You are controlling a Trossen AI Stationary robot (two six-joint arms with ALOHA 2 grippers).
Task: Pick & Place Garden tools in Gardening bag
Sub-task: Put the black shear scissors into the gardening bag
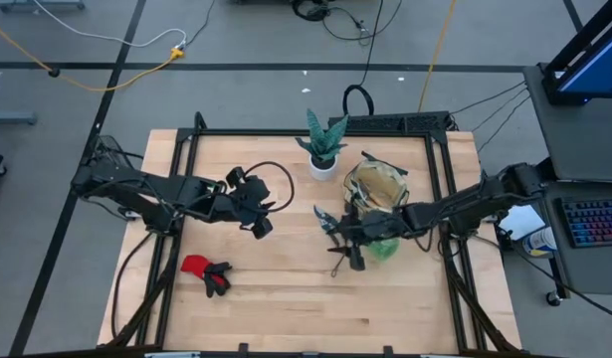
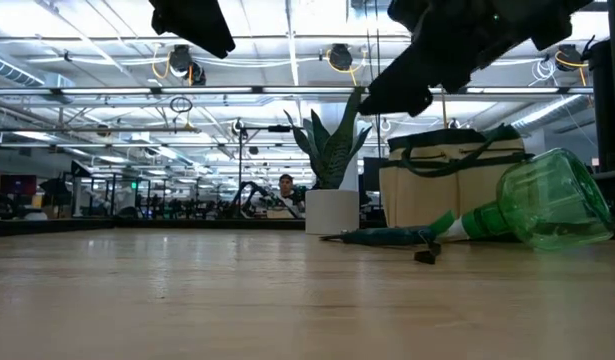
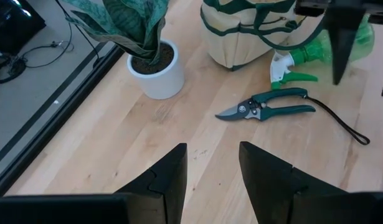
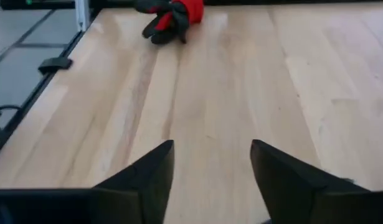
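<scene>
— Where is the right end effector [image 4: 211,180] hanging?
— Above the wooden surface [image 1: 286,298], fingers apart, gripping nothing; the dark-green pruning shears [image 1: 332,227] and clear green spray bottle [image 2: 547,205] are lying just beneath it, the beige fabric gardening bag [image 1: 375,184] behind.
— And the left end effector [image 3: 213,180]?
— Hovering open, empty; red-and-black gloves [image 1: 206,270] are sitting nearby.

no text, label, brand, number or sign can be read anywhere in these views, on the tools or elsewhere.
</scene>
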